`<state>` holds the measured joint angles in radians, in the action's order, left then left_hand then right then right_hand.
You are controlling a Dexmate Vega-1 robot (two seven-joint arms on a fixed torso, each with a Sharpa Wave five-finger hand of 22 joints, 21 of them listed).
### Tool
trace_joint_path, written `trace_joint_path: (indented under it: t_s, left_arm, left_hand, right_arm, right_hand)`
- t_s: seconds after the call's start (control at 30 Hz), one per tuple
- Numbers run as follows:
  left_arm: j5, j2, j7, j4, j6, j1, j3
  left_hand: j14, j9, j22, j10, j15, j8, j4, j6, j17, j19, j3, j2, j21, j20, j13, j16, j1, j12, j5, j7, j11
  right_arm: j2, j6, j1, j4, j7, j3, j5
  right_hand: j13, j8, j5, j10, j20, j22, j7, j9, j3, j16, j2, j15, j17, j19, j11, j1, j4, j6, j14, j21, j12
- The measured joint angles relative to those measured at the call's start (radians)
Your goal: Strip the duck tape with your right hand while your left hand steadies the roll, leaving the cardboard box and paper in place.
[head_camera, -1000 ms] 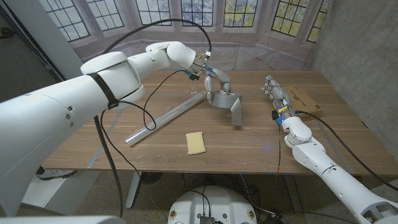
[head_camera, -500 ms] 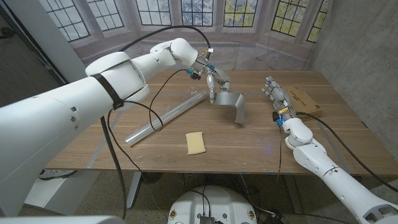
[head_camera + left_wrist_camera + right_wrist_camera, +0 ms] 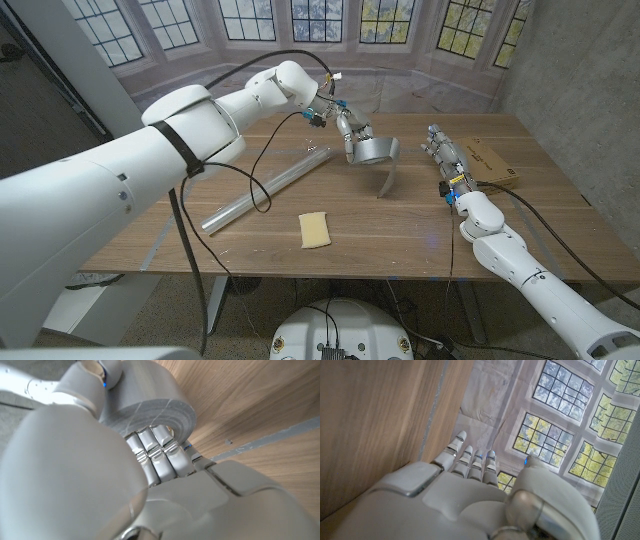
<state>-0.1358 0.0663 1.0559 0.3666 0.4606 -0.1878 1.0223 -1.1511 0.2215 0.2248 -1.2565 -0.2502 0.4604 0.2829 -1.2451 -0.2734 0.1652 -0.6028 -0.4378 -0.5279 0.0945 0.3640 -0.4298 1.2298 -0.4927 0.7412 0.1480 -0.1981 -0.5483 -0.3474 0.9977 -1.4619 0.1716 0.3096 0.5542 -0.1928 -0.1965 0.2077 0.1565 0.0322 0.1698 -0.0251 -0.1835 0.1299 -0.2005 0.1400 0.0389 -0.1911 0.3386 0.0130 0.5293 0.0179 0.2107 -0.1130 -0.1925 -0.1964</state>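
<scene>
The left hand (image 3: 345, 125) is gripping the tape roll (image 3: 374, 149) above the table (image 3: 250, 245), fingers (image 3: 160, 457) hooked through its core, a loose strip (image 3: 388, 180) trailing down. The right hand (image 3: 445, 155) is waiting near the cardboard box (image 3: 495, 160), fingers straight and empty.

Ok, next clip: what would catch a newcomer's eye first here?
Most striking is the left hand gripping the grey duct tape roll raised off the table at the far middle, a loose strip hanging from it to the wood. The right hand waits open beside the flat cardboard box at the right. A yellow sponge lies near the front.
</scene>
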Motion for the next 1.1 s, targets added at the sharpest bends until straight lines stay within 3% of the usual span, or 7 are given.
trace_joint_path:
  t_s: [0.17,1.1]
  left_arm:
    - [-0.036,-0.007,0.005,-0.001,-0.076,0.007,-0.024]
    - [-0.16,-0.037,0.03,-0.007,-0.32,0.048,-0.119]
  left_hand:
    - [0.0,0.0,0.0,0.0,0.0,0.0,0.004,0.0,0.0,-0.002,-0.004,0.0,0.0,-0.002,0.0,-0.001,0.0,0.0,-0.003,0.0,0.0]
    - [0.0,0.001,0.0,0.0,0.0,0.006,0.019,0.0,0.0,-0.016,-0.019,0.0,-0.03,-0.005,0.0,-0.006,0.0,-0.006,-0.008,0.0,0.0]
  right_arm:
    - [-0.002,0.003,0.003,-0.003,0.003,0.0,0.0]
    - [-0.017,0.017,0.03,-0.034,0.016,-0.008,-0.002]
  right_hand:
    - [0.0,0.0,0.0,0.0,0.0,0.0,0.0,0.0,0.0,0.0,0.0,0.0,0.0,0.0,0.0,0.0,0.0,0.0,0.0,0.0,0.0]
    - [0.0,0.0,0.0,0.0,0.0,0.0,0.0,0.0,0.006,0.0,0.0,0.0,0.0,0.0,0.0,0.0,-0.006,0.0,0.0,0.0,0.0]
